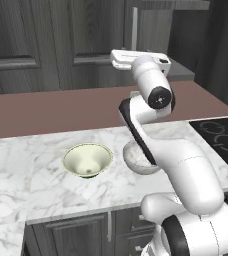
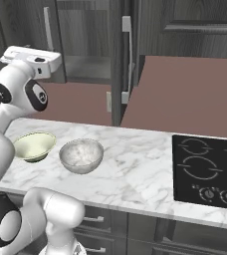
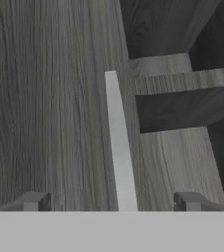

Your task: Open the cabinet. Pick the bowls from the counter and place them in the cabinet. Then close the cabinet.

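The cabinet (image 1: 36, 45) hangs above the counter (image 1: 46, 185). Its left door is shut. The right door (image 2: 127, 74) stands swung out, baring a shelf (image 3: 182, 81). My gripper (image 3: 112, 202) is open, raised in front of the left door, and that door's silver handle (image 3: 118, 162) runs up between the fingertips (image 3: 35, 201). The white hand (image 1: 136, 57) points at the handle (image 1: 134, 27). On the counter sit the cream bowl (image 1: 87, 160) and, to its right, the marbled bowl (image 2: 80, 155), partly behind my arm in the left base view.
A black cooktop (image 2: 207, 169) lies in the counter at the right. A reddish-brown wall (image 1: 61, 107) runs under the cabinet. Low dark cabinets (image 1: 81, 235) sit beneath the counter's front edge. Another wall-cabinet door (image 2: 200, 25) hangs to the right.
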Controlling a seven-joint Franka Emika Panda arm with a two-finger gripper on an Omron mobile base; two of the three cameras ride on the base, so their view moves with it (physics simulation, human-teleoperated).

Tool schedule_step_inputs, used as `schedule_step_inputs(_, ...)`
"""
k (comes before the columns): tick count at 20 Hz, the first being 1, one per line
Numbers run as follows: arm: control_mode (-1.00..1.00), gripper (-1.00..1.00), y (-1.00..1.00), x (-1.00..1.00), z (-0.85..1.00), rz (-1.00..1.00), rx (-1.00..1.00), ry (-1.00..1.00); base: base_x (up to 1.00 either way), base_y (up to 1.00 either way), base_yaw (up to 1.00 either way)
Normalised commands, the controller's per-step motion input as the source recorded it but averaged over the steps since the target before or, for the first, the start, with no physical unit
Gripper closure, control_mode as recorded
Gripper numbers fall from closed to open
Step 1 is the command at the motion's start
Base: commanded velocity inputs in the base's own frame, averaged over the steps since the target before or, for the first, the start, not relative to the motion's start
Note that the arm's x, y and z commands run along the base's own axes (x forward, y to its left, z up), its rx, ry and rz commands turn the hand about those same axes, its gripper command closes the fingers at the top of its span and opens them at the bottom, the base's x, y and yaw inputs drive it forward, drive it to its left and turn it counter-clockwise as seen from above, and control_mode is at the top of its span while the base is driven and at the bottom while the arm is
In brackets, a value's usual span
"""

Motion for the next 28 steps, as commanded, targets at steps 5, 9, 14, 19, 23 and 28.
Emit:
schedule_step_inputs(5, -1.0, -1.0, -0.02, 0.19, 0.0, 0.0, -0.01, -0.08, 0.0, 0.0, 0.0)
schedule_step_inputs(9, -1.0, -1.0, 0.0, 0.14, 0.0, 0.0, -0.01, -0.05, 0.0, 0.0, 0.0)
schedule_step_inputs(14, -1.0, -1.0, 0.0, 0.17, 0.0, 0.0, -0.02, -0.03, 0.0, 0.0, 0.0)
schedule_step_inputs(19, -1.0, -1.0, 0.0, 0.34, 0.0, 0.0, -0.01, 0.0, 0.0, 0.0, 0.0)
schedule_step_inputs(23, -1.0, -1.0, -0.01, 0.46, 0.0, 0.0, 0.0, 0.0, 0.0, 0.0, 0.0)
schedule_step_inputs(28, -1.0, 1.0, 0.0, 0.4, 0.0, 0.0, 0.0, 0.0, 0.0, 0.0, 0.0)
